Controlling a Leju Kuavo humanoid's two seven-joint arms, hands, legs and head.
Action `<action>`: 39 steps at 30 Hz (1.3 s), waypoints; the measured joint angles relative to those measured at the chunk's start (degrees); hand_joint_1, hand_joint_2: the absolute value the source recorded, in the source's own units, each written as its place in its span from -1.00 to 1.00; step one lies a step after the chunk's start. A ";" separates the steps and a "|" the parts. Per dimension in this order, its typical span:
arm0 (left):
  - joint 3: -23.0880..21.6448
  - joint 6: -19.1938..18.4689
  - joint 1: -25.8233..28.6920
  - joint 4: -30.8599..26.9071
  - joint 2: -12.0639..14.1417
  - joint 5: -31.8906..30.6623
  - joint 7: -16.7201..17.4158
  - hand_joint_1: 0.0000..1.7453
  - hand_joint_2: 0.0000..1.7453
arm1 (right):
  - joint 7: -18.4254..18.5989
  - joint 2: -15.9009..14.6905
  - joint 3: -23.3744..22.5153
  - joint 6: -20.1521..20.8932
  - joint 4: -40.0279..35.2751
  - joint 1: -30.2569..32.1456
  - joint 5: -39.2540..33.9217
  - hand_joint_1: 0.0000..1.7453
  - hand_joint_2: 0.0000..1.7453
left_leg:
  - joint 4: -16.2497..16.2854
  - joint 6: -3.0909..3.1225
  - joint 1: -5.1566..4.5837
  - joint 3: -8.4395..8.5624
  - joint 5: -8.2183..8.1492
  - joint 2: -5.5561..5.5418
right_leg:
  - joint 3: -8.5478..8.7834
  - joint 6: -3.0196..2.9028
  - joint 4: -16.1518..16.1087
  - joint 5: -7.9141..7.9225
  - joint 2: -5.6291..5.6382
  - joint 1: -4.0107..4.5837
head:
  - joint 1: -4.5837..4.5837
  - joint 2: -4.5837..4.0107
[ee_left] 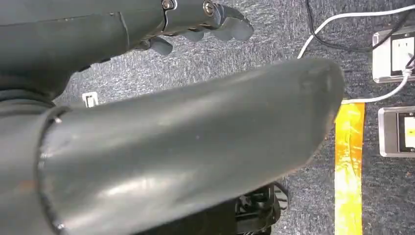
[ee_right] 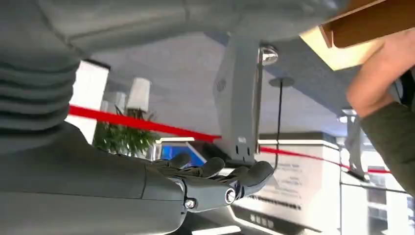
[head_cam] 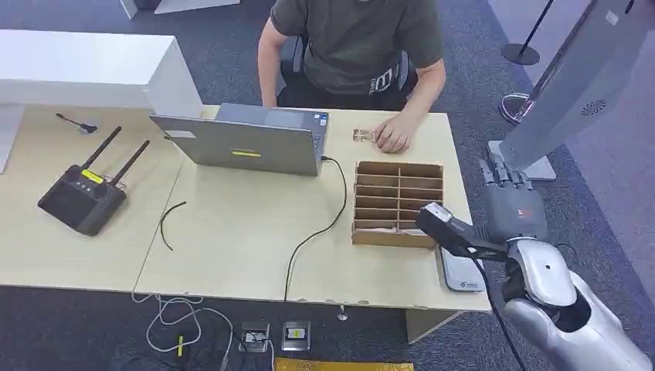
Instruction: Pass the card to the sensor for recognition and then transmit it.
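Note:
My right hand (head_cam: pixel 507 188) hovers just off the table's right edge, level with the wooden slotted box (head_cam: pixel 398 202). Its fingers are stretched out and it holds nothing. In the right wrist view the same hand (ee_right: pixel 210 181) is flat and empty. A flat grey sensor pad (head_cam: pixel 462 276) lies at the table's front right corner, partly hidden by my forearm. A small pale card-like piece (head_cam: pixel 362 136) rests on the far side of the table by the seated person's hand (head_cam: pixel 394 135). My left hand (ee_left: pixel 195 24) hangs over the carpet, fingers loose and empty.
A grey laptop (head_cam: pixel 255 139) stands at the table's back middle, its black cable (head_cam: pixel 324 224) running to the front edge. A black router with antennas (head_cam: pixel 81 197) sits at the left. A tall grey kiosk (head_cam: pixel 575 85) stands on the floor right of my hand. Power sockets (head_cam: pixel 274 336) lie below the table.

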 joint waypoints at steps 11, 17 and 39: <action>0.02 0.20 0.32 0.00 0.11 1.16 -0.22 -1.00 -1.00 | 0.02 -0.24 2.16 1.27 -3.96 3.17 4.25 -1.00 1.00 | -0.01 -0.02 0.01 0.00 -0.01 0.03 | 0.00 0.00 0.00 0.00 0.08 0.01 | -0.02 0.00; 0.02 0.33 0.57 0.00 0.07 1.29 -0.22 -1.00 -1.00 | 0.00 -0.20 3.15 -1.92 -4.16 5.80 7.33 -1.00 1.00 | -0.01 -0.02 0.01 -0.02 -0.02 0.02 | -0.01 0.00 0.00 0.00 0.08 0.01 | -0.02 0.00; 0.02 0.46 0.55 -0.48 -0.04 0.83 -0.22 -1.00 -1.00 | -4.83 3.65 7.93 -8.70 4.61 5.21 6.93 -1.00 1.00 | -0.02 -0.02 0.01 -0.03 -0.01 0.02 | 0.00 -0.01 0.01 -0.01 0.05 0.01 | 0.00 0.00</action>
